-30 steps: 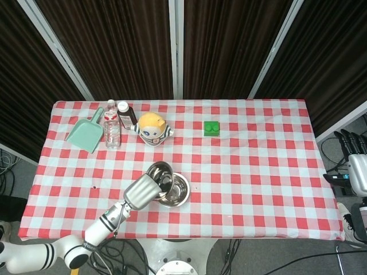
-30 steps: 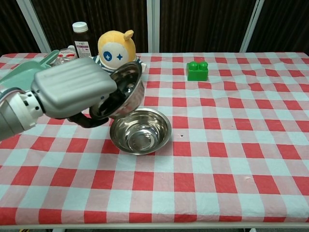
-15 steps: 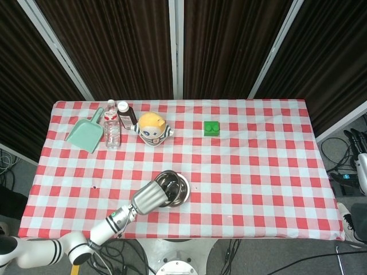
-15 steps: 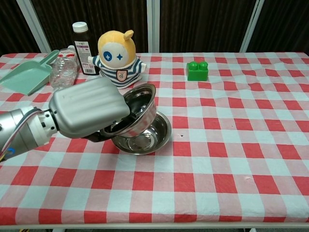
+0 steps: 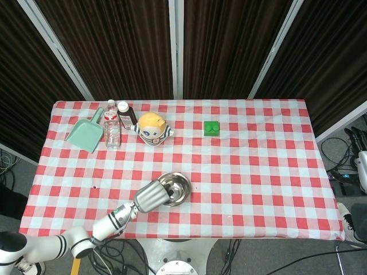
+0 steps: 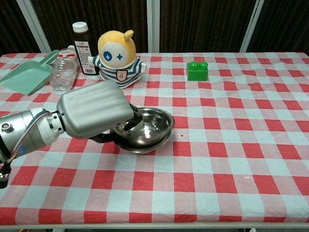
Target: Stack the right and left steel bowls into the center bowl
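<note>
A steel bowl [image 6: 145,126] is gripped by the left hand [image 6: 94,115] at its nine o'clock rim — nested in the center bowl [image 6: 150,144] beneath.

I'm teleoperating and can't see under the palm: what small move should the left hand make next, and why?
Probably loosen the fingers and lift the left hand up and away. The shiny steel bowl it holds now sits nested, nearly level, in the steel bowl below on the red-checked tablecloth, so it looks placed. Whether the fingers have let go is hidden.
</note>
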